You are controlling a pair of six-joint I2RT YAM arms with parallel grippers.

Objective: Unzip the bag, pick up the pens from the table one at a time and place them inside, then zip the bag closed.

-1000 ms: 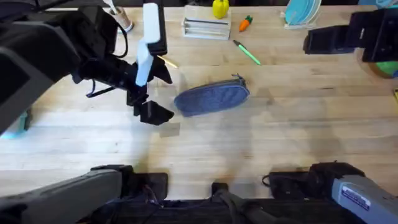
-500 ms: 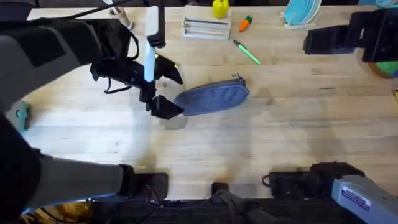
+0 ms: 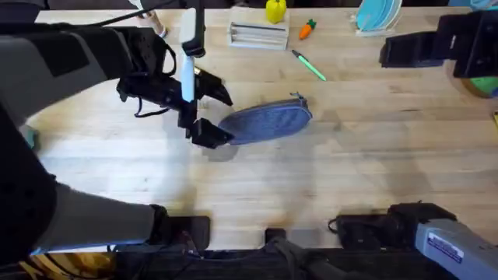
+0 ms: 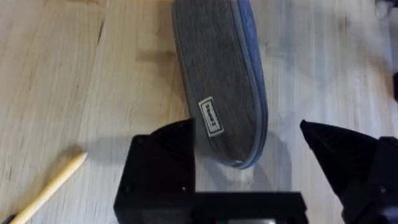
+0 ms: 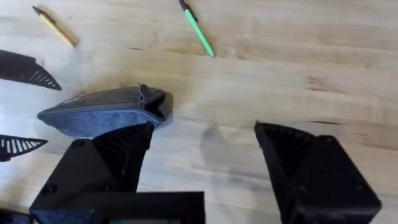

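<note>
The blue-grey bag [image 3: 268,120] lies partly unzipped on the table [image 3: 350,171], its small metal pull [image 3: 296,98] at the right end. My left gripper [image 3: 220,117] is open, one finger on each side of the bag's left end [image 4: 239,149]. The yellow pen [image 4: 48,186] lies just beyond that gripper, mostly hidden under the arm in the overhead view. The green pen [image 3: 310,65] lies behind the bag to the right. My right gripper [image 3: 397,51] hangs open high over the back right; its wrist view shows the bag [image 5: 102,112] and both pens [image 5: 198,31] [image 5: 55,28] below.
Along the back edge stand a white box [image 3: 257,35], a yellow toy [image 3: 275,11], an orange carrot toy [image 3: 307,29] and a stack of blue discs [image 3: 377,15]. A green object [image 3: 484,84] sits at the right edge. Bare wood lies in front of the bag.
The left gripper has moved right to the bag's left end and now straddles it. The bag, the pens and the right arm have not moved.
</note>
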